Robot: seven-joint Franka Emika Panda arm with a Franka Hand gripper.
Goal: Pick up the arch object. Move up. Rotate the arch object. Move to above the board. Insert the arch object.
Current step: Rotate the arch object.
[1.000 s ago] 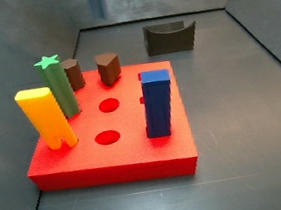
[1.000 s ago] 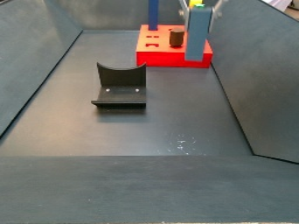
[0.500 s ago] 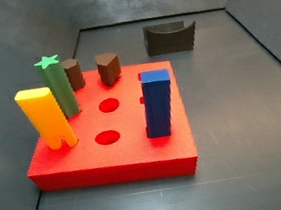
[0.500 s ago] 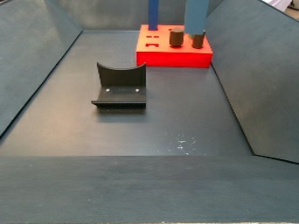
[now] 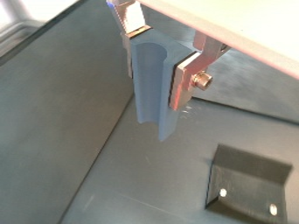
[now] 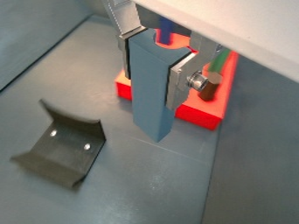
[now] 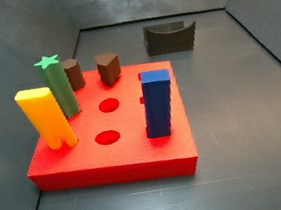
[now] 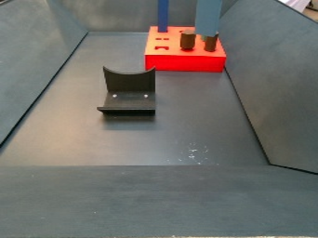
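In both wrist views the claw [image 6: 160, 70] is clenched on the arch object [image 6: 152, 92], silver fingers [image 6: 181, 80] pressing its flat sides, its long axis hanging straight down, clear of the floor. Below lies the fixture [image 6: 65, 143]; farther on sits the board [image 6: 208, 98], so I judge the piece must travel away over it before lowering into a hole

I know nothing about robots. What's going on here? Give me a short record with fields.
gripper: gripper seen in both wrist views, raised above the floor
held piece: arch object, pale grey-blue, clamped upright between the fingers
board: red board, arch object not yet inserted
on board: yellow post, green star post, brown post, dark blue post
open holes: two round ones visible in a side view
fixture: fixture on the floor, apart from the board
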